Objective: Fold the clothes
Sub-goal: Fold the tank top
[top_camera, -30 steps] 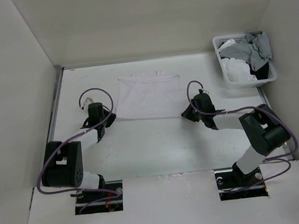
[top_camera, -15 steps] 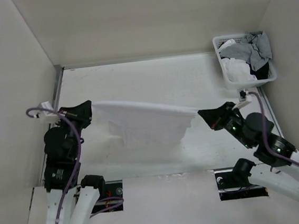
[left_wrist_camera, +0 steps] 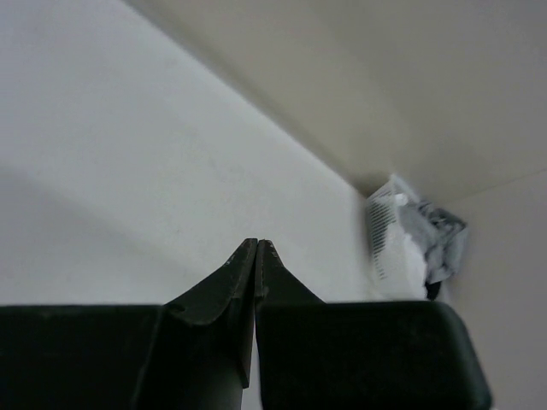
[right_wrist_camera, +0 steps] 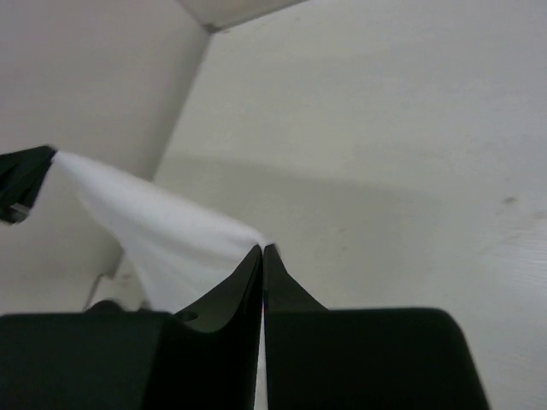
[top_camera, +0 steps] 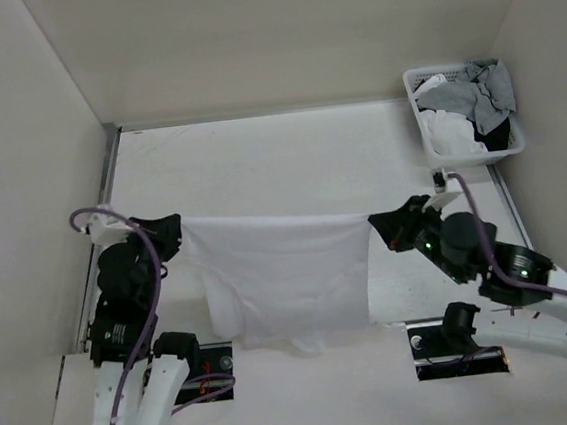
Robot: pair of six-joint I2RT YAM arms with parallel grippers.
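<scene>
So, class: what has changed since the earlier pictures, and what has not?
The white garment, lying flat a second ago, has been lifted and drawn toward the near edge; it hangs stretched between the left gripper and right gripper, both still shut on it. The basket stayed put.

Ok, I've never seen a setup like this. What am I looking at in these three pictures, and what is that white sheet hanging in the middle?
It is a pair of robot arms bolted at the near edge of a white table. The wide picture is taken from above and behind them. The other two come from a small camera on each wrist, looking along its black fingers. The left gripper and right gripper are each shut on an upper corner of one white garment, held up between them with its top edge stretched taut. A basket of other clothes stands at the far right.
</scene>
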